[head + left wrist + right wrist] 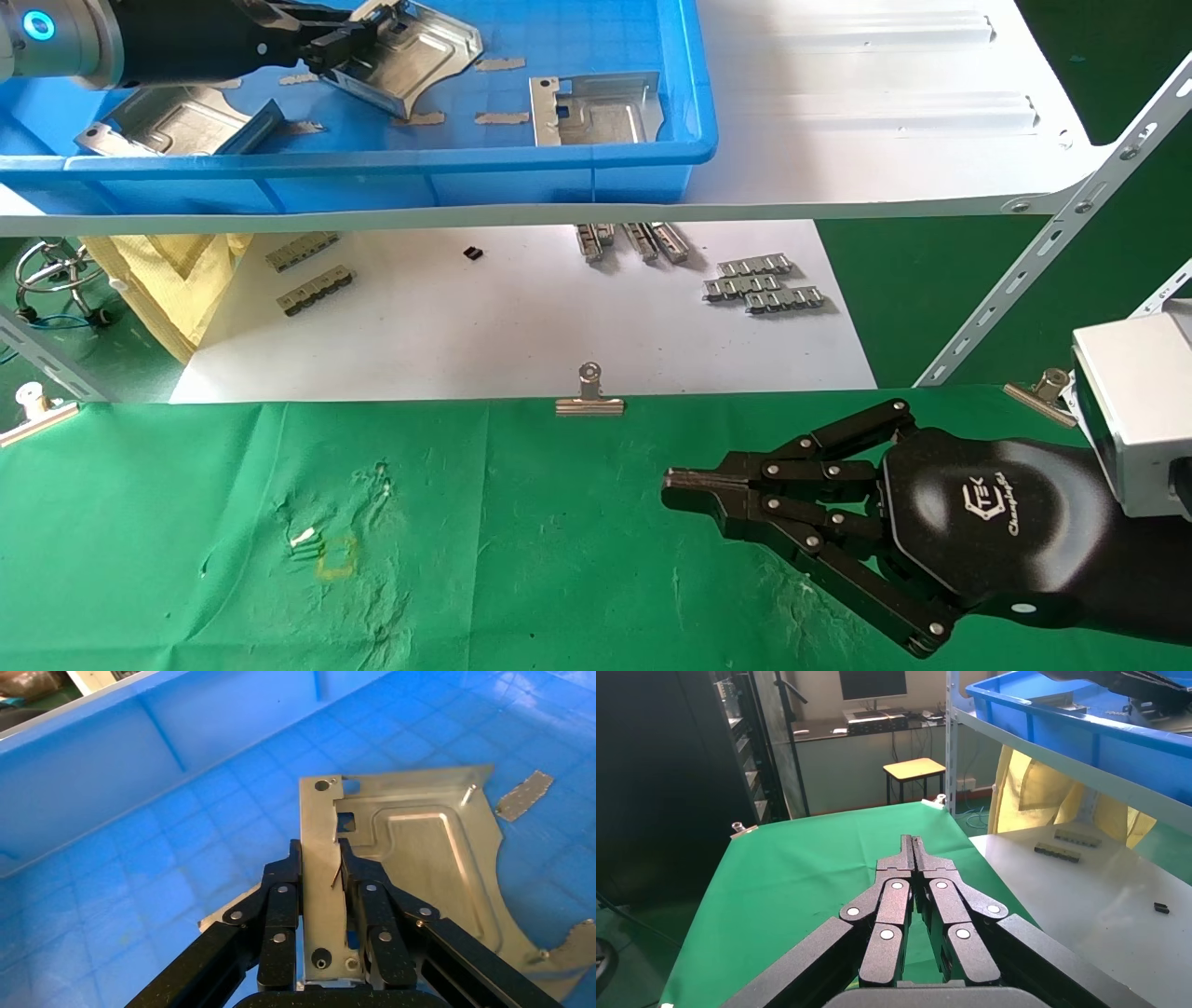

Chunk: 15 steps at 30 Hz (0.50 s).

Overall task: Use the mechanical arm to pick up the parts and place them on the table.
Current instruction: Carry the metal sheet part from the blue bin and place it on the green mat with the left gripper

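Note:
My left gripper [326, 51] is inside the blue tray [559, 177] on the upper shelf, shut on the side flange of a silvery stamped part [414, 56]. In the left wrist view the gripper [321, 855] has its fingers pressed on both sides of that part's flange [322, 846], the plate [422, 853] tilted up off the tray floor. Two more parts lie in the tray, one at the left [177, 121] and one at the right [596, 107]. My right gripper [675, 489] is shut and empty, hovering over the green table [279, 466]; it also shows in the right wrist view [914, 845].
A white board [512, 326] below the shelf carries small grey toothed strips [764, 284]. Binder clips [589, 396] pin the cloth's far edge. A slanted white shelf strut [1052, 242] runs at the right. Yellow cloth [177, 280] hangs at the left.

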{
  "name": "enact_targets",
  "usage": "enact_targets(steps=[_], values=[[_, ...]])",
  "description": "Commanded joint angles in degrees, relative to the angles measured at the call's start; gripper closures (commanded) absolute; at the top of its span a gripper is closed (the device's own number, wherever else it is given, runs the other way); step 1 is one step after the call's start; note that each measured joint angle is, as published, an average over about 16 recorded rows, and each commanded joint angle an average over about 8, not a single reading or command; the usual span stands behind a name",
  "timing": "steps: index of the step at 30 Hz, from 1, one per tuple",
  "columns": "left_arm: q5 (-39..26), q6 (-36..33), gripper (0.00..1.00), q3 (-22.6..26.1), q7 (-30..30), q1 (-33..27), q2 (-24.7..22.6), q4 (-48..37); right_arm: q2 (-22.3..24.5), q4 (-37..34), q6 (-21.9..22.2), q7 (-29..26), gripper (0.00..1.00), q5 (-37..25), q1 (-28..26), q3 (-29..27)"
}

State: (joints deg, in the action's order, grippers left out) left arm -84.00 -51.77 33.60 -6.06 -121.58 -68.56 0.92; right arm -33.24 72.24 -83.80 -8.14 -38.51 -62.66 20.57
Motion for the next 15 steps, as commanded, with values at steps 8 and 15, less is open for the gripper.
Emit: enact_targets(steps=[8, 15], values=[[2.86, -6.45, 1.0, -1.92, 2.66, -1.06, 2.56, 1.79, 0.0, 0.0, 0.0, 0.0, 0.0, 0.0, 0.0, 0.0], [5.7, -18.27, 1.0, -3.67, 7.83, -0.57, 6.35, 3.68, 0.0, 0.0, 0.0, 0.0, 0.0, 0.01, 0.0, 0.01]])
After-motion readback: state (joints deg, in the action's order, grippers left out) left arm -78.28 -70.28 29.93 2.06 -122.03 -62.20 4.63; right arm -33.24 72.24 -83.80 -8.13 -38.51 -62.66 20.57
